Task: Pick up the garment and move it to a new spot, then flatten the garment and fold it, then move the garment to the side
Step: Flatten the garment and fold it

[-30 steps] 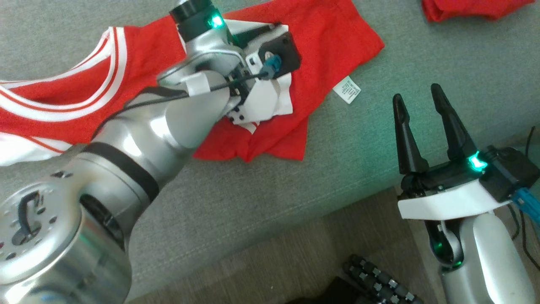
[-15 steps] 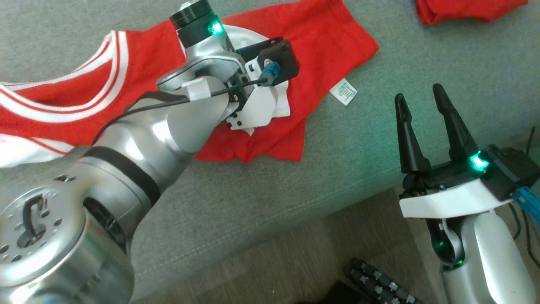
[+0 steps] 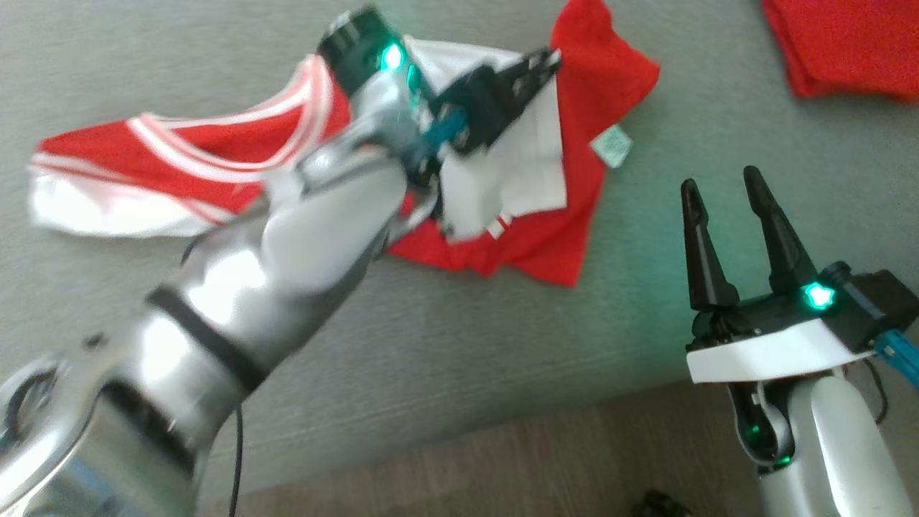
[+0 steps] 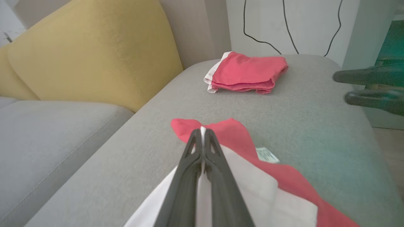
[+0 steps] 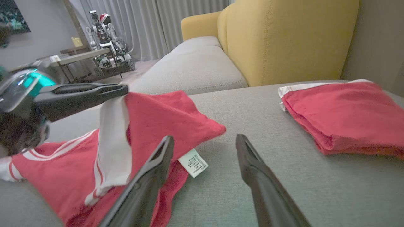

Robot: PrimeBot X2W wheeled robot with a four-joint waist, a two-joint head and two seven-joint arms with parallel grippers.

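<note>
Right gripper [image 3: 720,179]: hovers over the front edge of the grey sofa seat [image 3: 431,345], right side. Fingers spread wide, nothing between them, clear of the cloth.

Garment [image 3: 546,244]: red jersey with white trim, crumpled. It lies across the middle of the seat, and its striped end runs toward the left edge. The care label [image 3: 612,146] sticks out on the side toward the right gripper.

Left gripper [image 4: 201,132]: fingers pinched together on a white fold of the garment. That part is raised off the seat, and the rest drapes down onto it.

Far right corner of the seat: a folded red pile [image 3: 847,50], well apart from the jersey. A yellow cushion [image 4: 94,53] stands behind.

Judgement: flattening in hand; folding not begun.

Next move calls for laying the white part down and letting go, then bringing the right gripper to the label end, with the jersey staying on the seat. The right gripper is free to take a second edge for spreading.
</note>
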